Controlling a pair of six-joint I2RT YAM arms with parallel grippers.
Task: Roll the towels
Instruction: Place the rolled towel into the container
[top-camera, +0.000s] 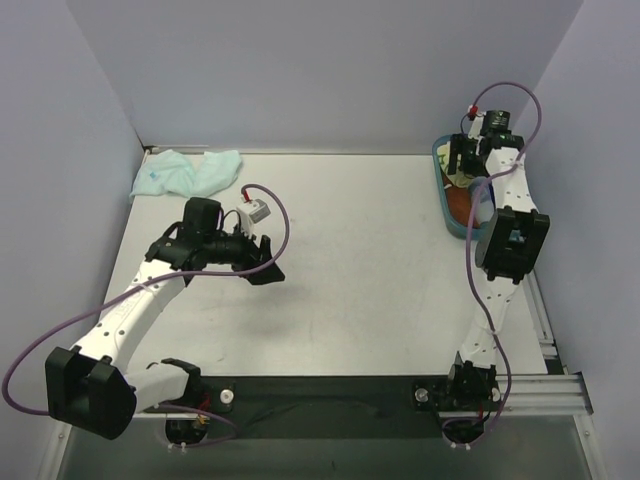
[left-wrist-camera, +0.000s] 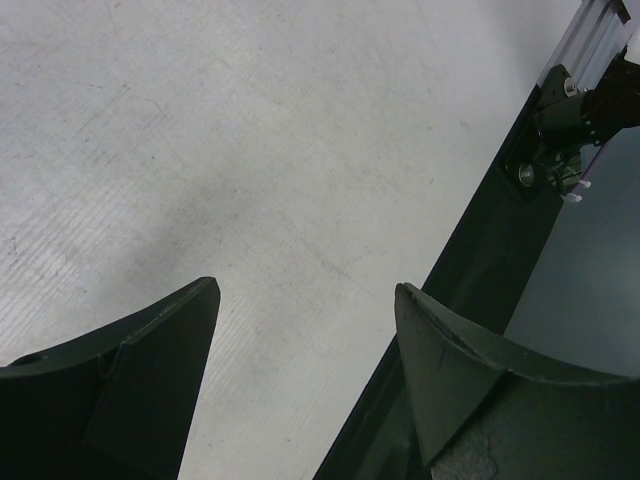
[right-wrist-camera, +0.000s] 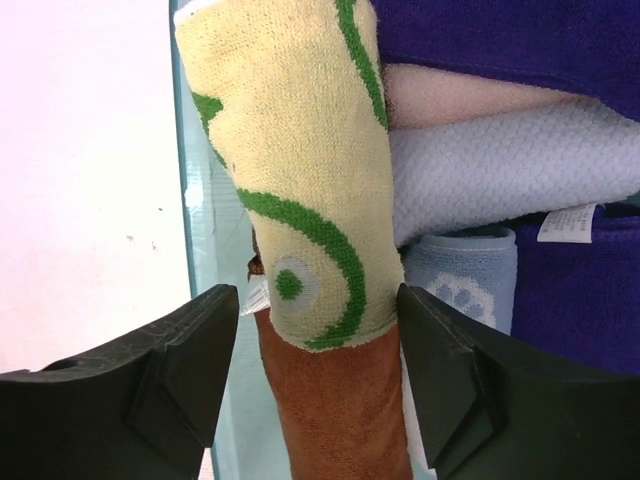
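Note:
The pale yellow towel (right-wrist-camera: 300, 170) with green marks lies rolled along the left wall of an aqua bin (right-wrist-camera: 200, 230), on top of an orange roll (right-wrist-camera: 340, 410). My right gripper (right-wrist-camera: 318, 300) hangs over the roll's near end and is open. Its left finger (right-wrist-camera: 190, 360) stands clear of the roll and its right finger (right-wrist-camera: 450, 370) is right beside the cloth. The mint-aqua towel (top-camera: 185, 172) lies crumpled and unrolled at the table's back left corner. My left gripper (top-camera: 262, 262) hovers open over bare table to the right of that towel, with nothing between its fingers (left-wrist-camera: 160, 380).
The bin (top-camera: 445, 205) stands at the back right against the wall. It also holds a purple roll (right-wrist-camera: 520, 40), a white roll (right-wrist-camera: 500, 170) and a blue cloth (right-wrist-camera: 465, 280). The dark front strip and the right arm's base (left-wrist-camera: 560, 130) show in the left wrist view.

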